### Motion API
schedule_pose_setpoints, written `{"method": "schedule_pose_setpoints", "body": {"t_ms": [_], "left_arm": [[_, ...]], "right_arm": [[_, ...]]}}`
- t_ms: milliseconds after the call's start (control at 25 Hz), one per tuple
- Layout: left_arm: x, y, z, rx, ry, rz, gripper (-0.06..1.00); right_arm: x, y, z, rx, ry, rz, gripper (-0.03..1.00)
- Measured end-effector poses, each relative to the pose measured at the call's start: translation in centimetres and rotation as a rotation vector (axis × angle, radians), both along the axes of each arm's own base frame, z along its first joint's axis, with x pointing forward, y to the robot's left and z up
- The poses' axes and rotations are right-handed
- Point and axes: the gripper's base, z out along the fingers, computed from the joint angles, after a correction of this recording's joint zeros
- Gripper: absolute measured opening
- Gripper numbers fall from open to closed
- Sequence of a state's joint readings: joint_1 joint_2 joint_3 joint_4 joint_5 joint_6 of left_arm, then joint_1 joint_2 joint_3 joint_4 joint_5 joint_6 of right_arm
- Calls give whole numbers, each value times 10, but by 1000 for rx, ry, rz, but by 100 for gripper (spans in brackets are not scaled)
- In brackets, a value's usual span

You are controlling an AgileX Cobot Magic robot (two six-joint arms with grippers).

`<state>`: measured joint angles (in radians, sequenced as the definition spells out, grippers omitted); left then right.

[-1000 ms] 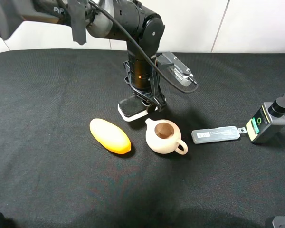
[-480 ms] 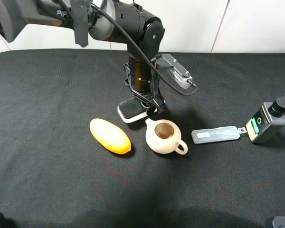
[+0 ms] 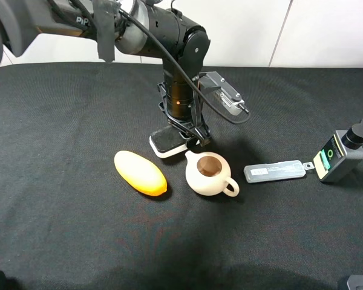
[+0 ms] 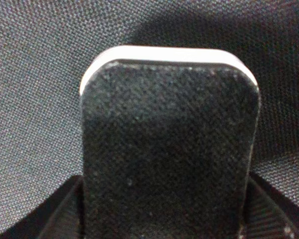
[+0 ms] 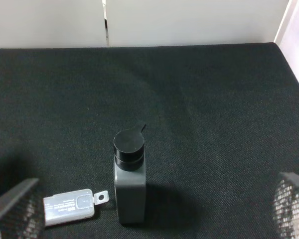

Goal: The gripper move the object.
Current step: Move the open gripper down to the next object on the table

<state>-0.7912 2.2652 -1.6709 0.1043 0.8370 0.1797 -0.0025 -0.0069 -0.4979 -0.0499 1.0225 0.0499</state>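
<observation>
Clamped in the left hand (image 3: 190,134) just behind the cream teapot (image 3: 209,174), the black-topped, white-based object (image 3: 167,141) lying flat on the black cloth tabletop (image 3: 60,229), long axis slanting from near-left toward far-right, white wall (image 3: 327,30) behind.

White letters on the black arm (image 3: 78,21) read "PiP" (the rest is cut off by tape). The grey bottle (image 3: 337,155) has a green-and-white label and the flat plastic case (image 3: 273,171) a small sticker, both too small to read.
</observation>
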Motion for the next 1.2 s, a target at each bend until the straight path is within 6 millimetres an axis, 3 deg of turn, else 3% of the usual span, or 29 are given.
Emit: {"method": "schedule_pose_setpoints", "body": {"t_ms": [1200], "left_arm": [[-1,1,-1,8,8,-2,67]], "right_arm": [[0,0,0,0,0,0,69]]}}
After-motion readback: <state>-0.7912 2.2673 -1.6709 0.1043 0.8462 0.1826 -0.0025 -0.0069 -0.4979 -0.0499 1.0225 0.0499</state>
